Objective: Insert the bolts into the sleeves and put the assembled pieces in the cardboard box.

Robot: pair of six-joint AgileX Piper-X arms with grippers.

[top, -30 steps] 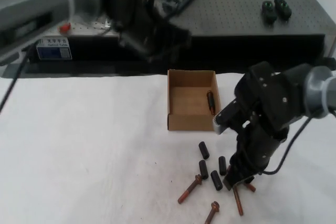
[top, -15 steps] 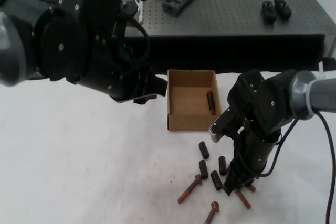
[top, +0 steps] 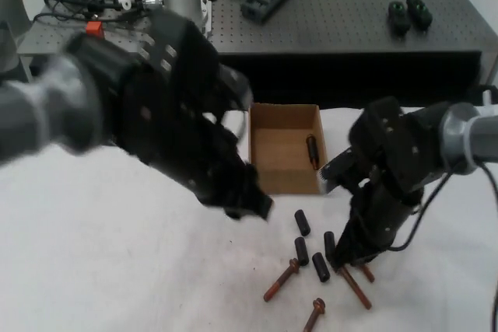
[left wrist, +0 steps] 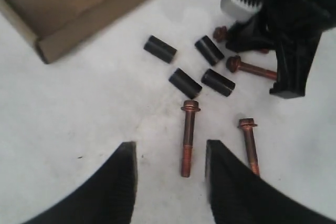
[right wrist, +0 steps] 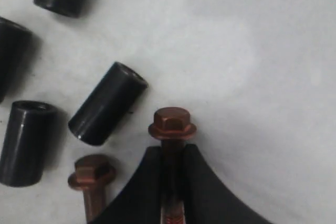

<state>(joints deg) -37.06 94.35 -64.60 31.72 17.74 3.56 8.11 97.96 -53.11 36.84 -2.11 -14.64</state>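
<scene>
My right gripper is closed on one bolt. The fingers pinch its shank just under the head, and the head sticks out past my fingertips. In the high view this is at the lower right, beside the group of sleeves. I cannot tell if the bolt is lifted off the white cloth.

I judge the bolt to be stiff metal, small and light. The shank is thin and round, so it may turn or tilt between the pads. A hold close to the head, as now, looks the most steady.

The bolt is copper-brown, with a six-sided head on a flange. The nearest sleeve is a short black tube lying on its side. It looks smooth and probably rolls easily. I would take it across the middle and keep its hole free.

My left gripper hangs open above two loose bolts. The cardboard box stands in the middle of the high view. One assembled piece lies inside it, near its right wall.
</scene>
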